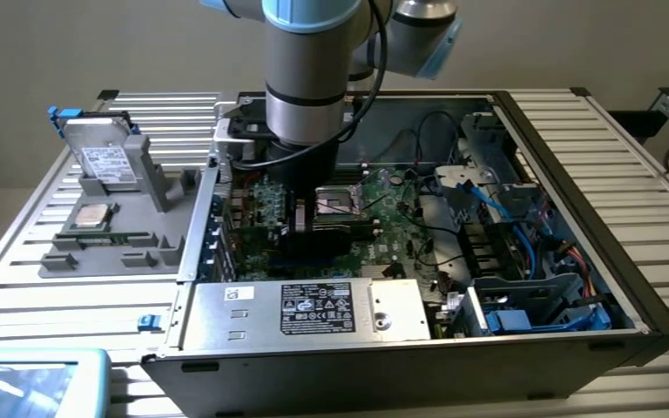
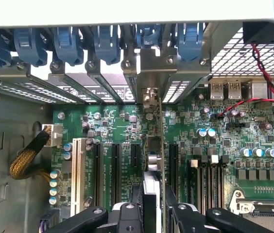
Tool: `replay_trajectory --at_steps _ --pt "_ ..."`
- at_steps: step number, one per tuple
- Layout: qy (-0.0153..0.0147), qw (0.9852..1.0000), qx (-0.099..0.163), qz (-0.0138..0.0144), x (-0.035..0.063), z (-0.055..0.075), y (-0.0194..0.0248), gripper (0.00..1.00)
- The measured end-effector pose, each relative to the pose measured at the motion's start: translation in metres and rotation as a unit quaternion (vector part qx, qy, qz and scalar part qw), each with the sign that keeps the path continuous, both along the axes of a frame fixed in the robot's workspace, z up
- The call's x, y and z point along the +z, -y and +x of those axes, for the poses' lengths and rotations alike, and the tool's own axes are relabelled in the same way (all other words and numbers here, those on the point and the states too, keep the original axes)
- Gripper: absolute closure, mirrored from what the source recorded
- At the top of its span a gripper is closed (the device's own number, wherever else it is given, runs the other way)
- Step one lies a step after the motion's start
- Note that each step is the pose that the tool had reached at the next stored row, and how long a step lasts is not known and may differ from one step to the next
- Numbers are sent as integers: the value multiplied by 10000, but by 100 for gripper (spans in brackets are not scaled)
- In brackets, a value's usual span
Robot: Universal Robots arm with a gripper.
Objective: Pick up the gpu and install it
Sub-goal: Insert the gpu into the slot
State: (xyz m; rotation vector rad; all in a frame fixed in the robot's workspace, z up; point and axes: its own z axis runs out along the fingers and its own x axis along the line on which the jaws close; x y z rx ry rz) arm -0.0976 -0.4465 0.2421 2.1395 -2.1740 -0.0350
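Legend: the gpu [image 2: 154,162], already lifted off the surface, is gripped edge-on by the hand [image 2: 152,213] inside the computer case [image 1: 369,387], aligned upright over a motherboard [image 2: 108,126] expansion slot, with its bracket at the rear opening; full seating is judged unconfirmed.

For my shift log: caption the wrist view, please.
Gripper holds the gpu upright and edge-on over the motherboard expansion slots, bracket toward the rear panel.

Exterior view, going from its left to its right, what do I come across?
Hard drive standing in the grey holder → gripper shut on the gpu → blue cables
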Motion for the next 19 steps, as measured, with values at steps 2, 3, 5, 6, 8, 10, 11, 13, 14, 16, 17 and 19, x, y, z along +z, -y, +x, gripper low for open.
replay_trajectory --at_steps 2,3,5,6,8,10,11,13,14,16,17,19 --pt "0 10000 2 10 0 1 4 72" --pt "0 10000 3 15 0 0 6 72" --pt "0 10000 2 18 0 0 7 72" --pt "0 10000 2 18 0 1 7 72" --pt "0 10000 3 18 -1 0 8 72" --pt "0 10000 3 18 -1 1 8 72" --pt "0 10000 3 18 0 0 8 72" --pt "0 10000 3 22 0 1 11 72" --pt "0 10000 3 25 0 0 12 72" --pt "0 10000 3 27 0 0 13 72" --pt "0 10000 3 28 0 1 13 72" --pt "0 10000 3 28 0 1 13 72"
